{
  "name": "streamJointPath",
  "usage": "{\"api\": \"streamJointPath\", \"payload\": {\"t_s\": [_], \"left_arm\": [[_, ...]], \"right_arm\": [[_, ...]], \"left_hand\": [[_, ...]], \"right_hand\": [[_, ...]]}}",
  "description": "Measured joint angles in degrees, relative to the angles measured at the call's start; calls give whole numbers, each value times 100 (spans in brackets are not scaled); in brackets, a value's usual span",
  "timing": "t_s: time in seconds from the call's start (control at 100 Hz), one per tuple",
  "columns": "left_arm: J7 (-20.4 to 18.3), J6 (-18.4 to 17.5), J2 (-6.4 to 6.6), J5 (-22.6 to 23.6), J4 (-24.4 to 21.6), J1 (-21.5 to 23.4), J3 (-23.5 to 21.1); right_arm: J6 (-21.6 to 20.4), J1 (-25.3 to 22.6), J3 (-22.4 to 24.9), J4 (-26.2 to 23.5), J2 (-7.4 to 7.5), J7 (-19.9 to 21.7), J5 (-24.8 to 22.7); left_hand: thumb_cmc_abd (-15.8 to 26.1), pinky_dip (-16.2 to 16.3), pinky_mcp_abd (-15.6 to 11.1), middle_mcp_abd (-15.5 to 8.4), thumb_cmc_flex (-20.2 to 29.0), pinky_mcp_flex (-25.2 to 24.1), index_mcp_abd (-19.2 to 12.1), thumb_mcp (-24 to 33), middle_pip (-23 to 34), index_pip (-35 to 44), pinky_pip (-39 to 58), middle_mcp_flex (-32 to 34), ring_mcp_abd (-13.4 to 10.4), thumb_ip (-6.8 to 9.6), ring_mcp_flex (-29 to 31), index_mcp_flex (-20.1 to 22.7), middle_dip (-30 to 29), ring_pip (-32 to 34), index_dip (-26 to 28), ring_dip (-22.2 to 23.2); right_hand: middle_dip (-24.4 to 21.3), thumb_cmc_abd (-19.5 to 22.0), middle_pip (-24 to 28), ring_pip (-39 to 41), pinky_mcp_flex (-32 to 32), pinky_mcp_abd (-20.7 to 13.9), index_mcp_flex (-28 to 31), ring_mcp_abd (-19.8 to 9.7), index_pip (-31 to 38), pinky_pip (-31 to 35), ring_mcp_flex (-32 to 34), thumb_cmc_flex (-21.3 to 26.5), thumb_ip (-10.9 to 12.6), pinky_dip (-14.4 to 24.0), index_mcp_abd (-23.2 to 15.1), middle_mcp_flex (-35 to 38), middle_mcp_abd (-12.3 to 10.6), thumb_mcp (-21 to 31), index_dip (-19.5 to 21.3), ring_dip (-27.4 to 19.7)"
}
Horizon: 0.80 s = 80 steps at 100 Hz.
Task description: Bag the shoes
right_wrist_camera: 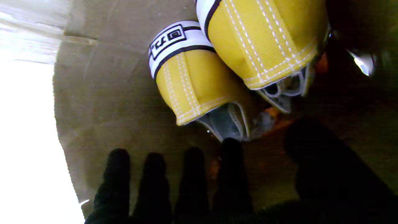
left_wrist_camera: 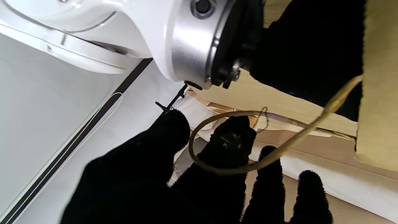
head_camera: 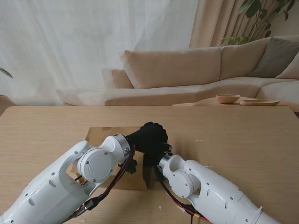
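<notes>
Stand view: brown paper bag [head_camera: 100,135] mostly hidden under both arms; left hand [head_camera: 148,135] at the bag's mouth. Left wrist: left hand [left_wrist_camera: 174,174] hooks bag's twine handle [left_wrist_camera: 217,168]. Right wrist: right hand [right_wrist_camera: 199,186] inside bag, fingers spread, released; yellow shoes [right_wrist_camera: 217,68] there, heel-tab lettering unreadable.

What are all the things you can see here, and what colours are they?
bag: one, brown paper, on the table in front of me, under both arms.
handle: one, tan cord loop, against the left hand's fingers.
shoes: two, yellow with white and black trim, inside the bag, side by side.
table: one, light wood.
sofa: one, beige, past the table's far edge.
bowls: two, pale wood, on a low table by the sofa.
plant: one, green, far right corner.
left hand: black glove, at the bag's mouth.
right hand: black glove, inside the bag, fingers apart.
</notes>
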Motion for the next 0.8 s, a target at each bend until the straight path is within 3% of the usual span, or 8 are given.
{"api": "streamJointPath", "payload": {"t_s": [0.09,0.12,0.39,0.63,0.8], "left_arm": [[-16,-4,6,23,-16,18,-31],[-17,-11,6,33,-19,28,-48],[-12,-53,16,80,-29,83,-123],[-12,-75,21,110,-26,125,-180],[-19,-49,28,119,-32,168,-224]], "right_arm": [[-1,-155,175,-125,51,54,-130],[-2,-219,247,-169,66,61,-177],[61,-853,875,-655,225,259,-548],[174,-1601,1634,-1168,276,297,-755],[309,-2237,2301,-1691,319,598,-912]], "left_hand": [[0,0,0,0,0,-1,0,0,0,0,0,0,0,0,0,0,0,0,0,0],[0,0,0,0,0,-1,0,0,0,0,0,0,0,0,0,0,0,0,0,0],[0,0,0,0,1,-1,0,0,0,0,0,0,0,0,0,0,0,0,0,0],[0,0,0,0,1,0,1,0,0,-1,0,0,0,0,0,0,0,0,0,0],[0,0,0,-1,1,-1,-7,-125,0,-1,0,0,0,0,0,0,0,0,0,0]], "right_hand": [[-44,2,-97,-34,-3,0,-18,0,-113,-52,0,0,2,11,-2,0,0,-123,78,0],[-72,7,-163,-78,-14,0,-30,0,-151,-64,0,0,167,19,-2,0,0,-125,84,0],[-376,279,-1000,-583,-156,1,-675,0,-583,-351,-6,1,168,79,-6,-2,0,-440,558,-70],[-376,281,-1024,-593,-158,3,-732,0,-585,-361,-6,1,168,88,-6,-2,0,-489,648,-70],[-369,282,-1024,-593,-158,6,-732,0,-585,-368,-6,74,168,144,-6,-2,0,-550,714,-70]]}}
